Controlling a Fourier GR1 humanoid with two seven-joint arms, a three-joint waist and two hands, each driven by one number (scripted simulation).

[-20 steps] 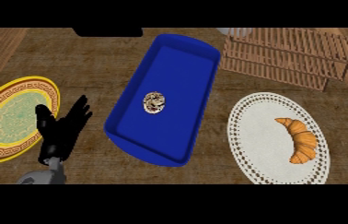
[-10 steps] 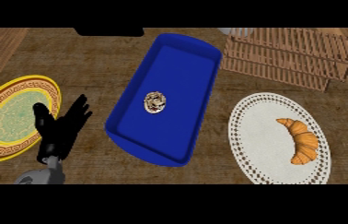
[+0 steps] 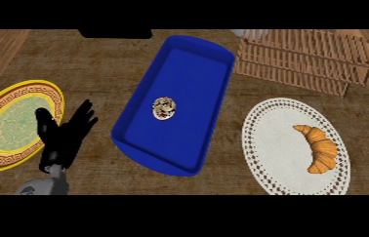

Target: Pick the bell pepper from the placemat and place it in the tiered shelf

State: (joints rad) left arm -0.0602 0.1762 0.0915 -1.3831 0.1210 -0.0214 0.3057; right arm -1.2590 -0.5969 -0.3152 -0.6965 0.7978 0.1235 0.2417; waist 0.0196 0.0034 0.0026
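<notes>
Head view looks steeply down on a brown wood-grain counter (image 3: pixel 101 65), so I'll place everything off the blue tray (image 3: pixel 180 75) in the middle. A small round speckled thing (image 3: pixel 165 108) lies in it; can't tell what it is.

Right of the tray there's a white lacy mat (image 3: pixel 277 148) holding a croissant (image 3: pixel 319 147), not a bell pepper. No pepper shows anywhere, so the task's thing just isn't in view. Upper right of the tray is the slatted wooden shelf (image 3: pixel 302 58), presumably the drop spot.

Left of the tray, the left hand (image 3: pixel 65 136) rests with fingers up and spread, holding nothing, just beside a yellow-rimmed plate (image 3: pixel 51 92). Right hand isn't showing. A dark block (image 3: pixel 115 33) lies at the far edge, above and left of the tray.
</notes>
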